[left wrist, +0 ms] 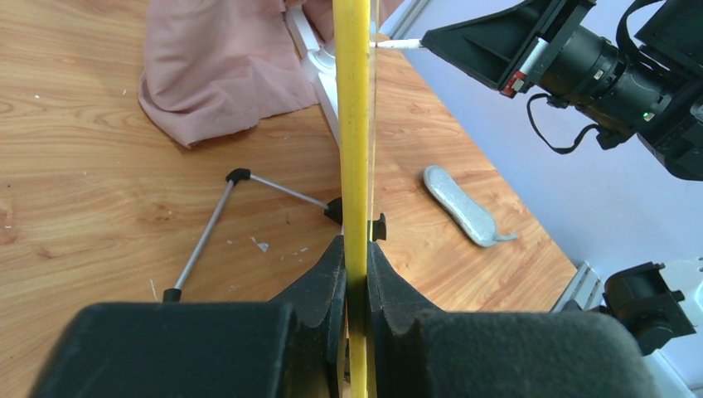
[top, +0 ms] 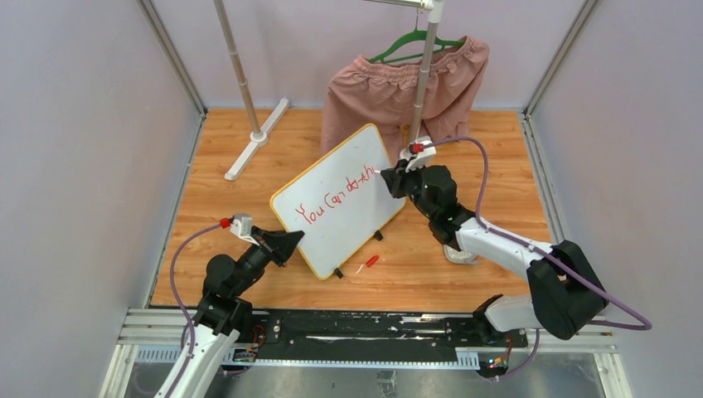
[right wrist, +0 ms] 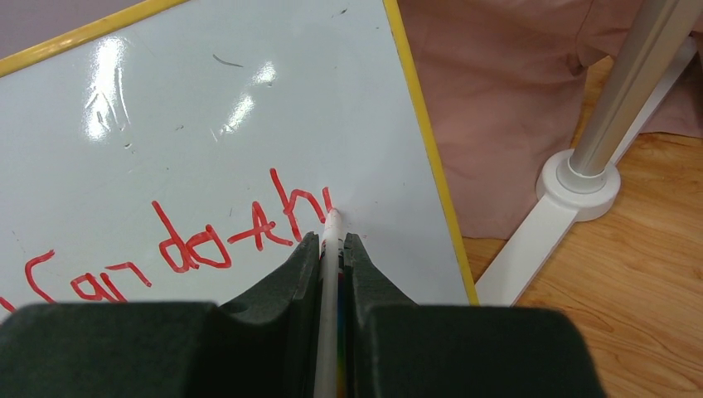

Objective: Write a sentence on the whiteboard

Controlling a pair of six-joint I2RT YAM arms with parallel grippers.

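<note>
The whiteboard (top: 332, 178), white with a yellow frame, stands tilted on the wooden floor. My left gripper (top: 286, 246) is shut on its lower left edge; the left wrist view shows the yellow frame (left wrist: 355, 149) edge-on between the jaws. Red writing (top: 336, 201) reads "You can do th" across the board, and it also shows in the right wrist view (right wrist: 207, 240). My right gripper (top: 390, 176) is shut on a white marker (right wrist: 330, 274) whose red tip touches the board just right of the "h". The marker also shows in the left wrist view (left wrist: 396, 45).
Pink shorts (top: 398, 91) hang on a green hanger from a rack; its pole (top: 424, 75) and white base (right wrist: 580, 178) stand just behind the board. A second rack foot (top: 257, 137) is at the back left. A red marker cap (top: 372, 260) and a silver object (left wrist: 460, 205) lie on the floor.
</note>
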